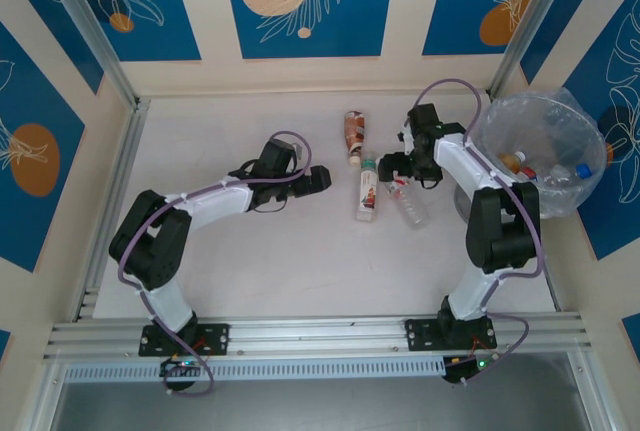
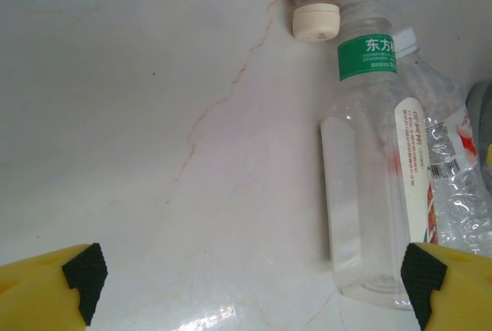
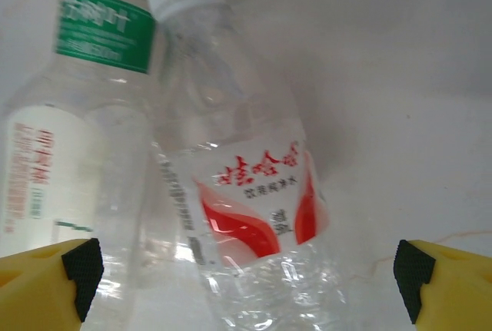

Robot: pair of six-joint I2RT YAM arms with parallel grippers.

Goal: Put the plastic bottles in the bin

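Fingers [image 3: 46, 289] of the right gripper [image 3: 247, 281] stand spread wide and grip nothing. Between them, in the wrist view, lies the crumpled red-labelled bottle [image 3: 254, 193], white cap toward 12 o'clock, with the green-banded bottle [image 3: 54, 170] just beside it at 9 o'clock. From above, taking the far wall as 12 o'clock, this gripper [image 1: 402, 171] hangs over the cap end of the red-labelled bottle [image 1: 411, 207], and the green-banded bottle [image 1: 366, 196] lies at its 8 o'clock on the white table [image 1: 300, 261]. A brown bottle [image 1: 354, 135] lies at the gripper's 10 o'clock, its cap close to the green-banded one's. The bin [image 1: 550, 206] stands at the gripper's 3 o'clock, near the table's right edge, with several bottles [image 1: 555, 173] already inside its clear liner. The left gripper [image 1: 320, 179], likewise fully spread and empty, sits at 9 o'clock of the green-banded bottle, apart from it; in its wrist view that bottle [image 2: 369, 185] lies by the right-hand pad [image 2: 423, 273].
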